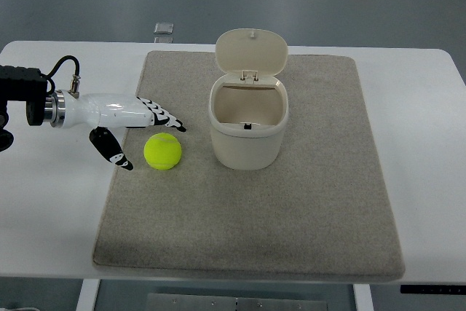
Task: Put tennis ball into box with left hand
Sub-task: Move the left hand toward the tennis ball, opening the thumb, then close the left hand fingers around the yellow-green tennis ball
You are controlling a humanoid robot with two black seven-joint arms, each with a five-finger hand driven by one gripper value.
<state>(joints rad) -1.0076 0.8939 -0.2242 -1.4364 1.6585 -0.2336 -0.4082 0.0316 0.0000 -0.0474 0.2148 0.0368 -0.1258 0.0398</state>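
The left robot hand (135, 127) is held wide beside the ball (162, 151), ungrasped; a glancing closure is judged likely to roll it away from the box (247, 127).

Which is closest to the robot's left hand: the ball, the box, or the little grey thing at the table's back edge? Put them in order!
From the left hand:
1. Ball, just right of the fingers.
2. Box, farther right, mid-mat.
3. Grey thing, at the table's far edge.

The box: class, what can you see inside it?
The box stands open, lid up. Its back inner wall shows, bare. The front wall hides the floor. The ball lies outside.
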